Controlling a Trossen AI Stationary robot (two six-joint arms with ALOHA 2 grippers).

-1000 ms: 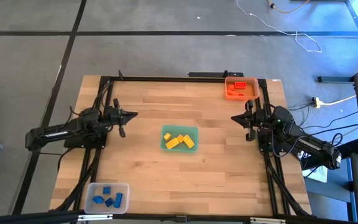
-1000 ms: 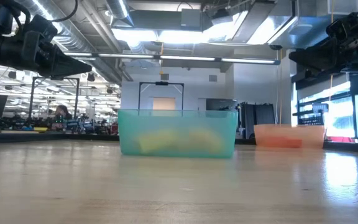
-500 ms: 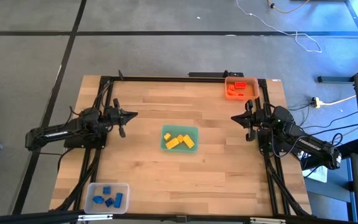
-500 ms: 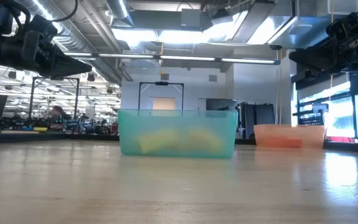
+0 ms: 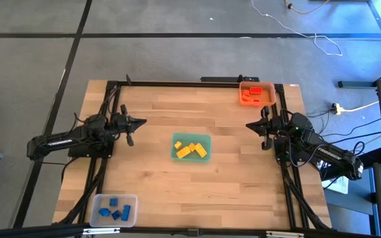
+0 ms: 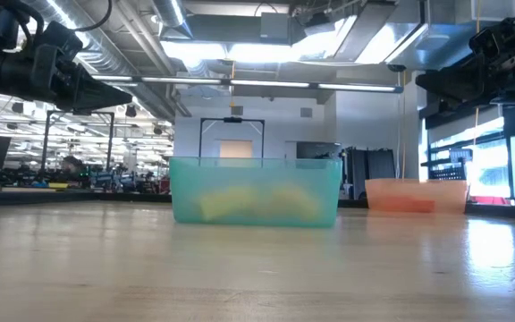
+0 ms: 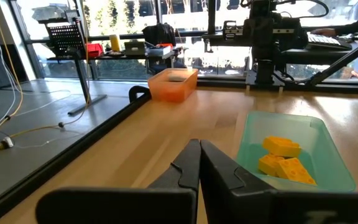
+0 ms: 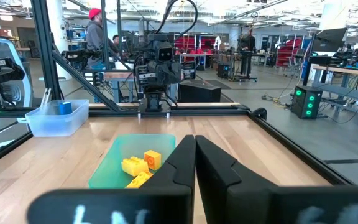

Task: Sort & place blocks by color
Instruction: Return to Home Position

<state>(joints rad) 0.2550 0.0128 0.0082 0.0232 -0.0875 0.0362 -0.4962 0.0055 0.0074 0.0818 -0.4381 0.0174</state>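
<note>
Several yellow blocks [image 5: 191, 150] lie in the green tray [image 5: 206, 140] at the table's middle, also seen in the left wrist view as yellow blocks [image 7: 283, 159] and in the right wrist view as yellow blocks [image 8: 141, 167]. Orange-red blocks [image 5: 253, 94] lie in the orange tray [image 5: 270, 99] at the far right corner. Blue blocks [image 5: 115, 209] lie in the clear tray [image 5: 132, 198] at the near left corner. My left gripper [image 5: 142, 121] hovers shut left of the green tray. My right gripper [image 5: 248, 125] hovers shut to its right, below the orange tray.
A black frame [image 5: 177, 83] runs along the table's far edge and down both sides. Bare wood lies between the trays. In the low view the green tray [image 6: 256, 190] stands in the middle with the orange tray [image 6: 416, 194] behind it to the right. People show in the room beyond.
</note>
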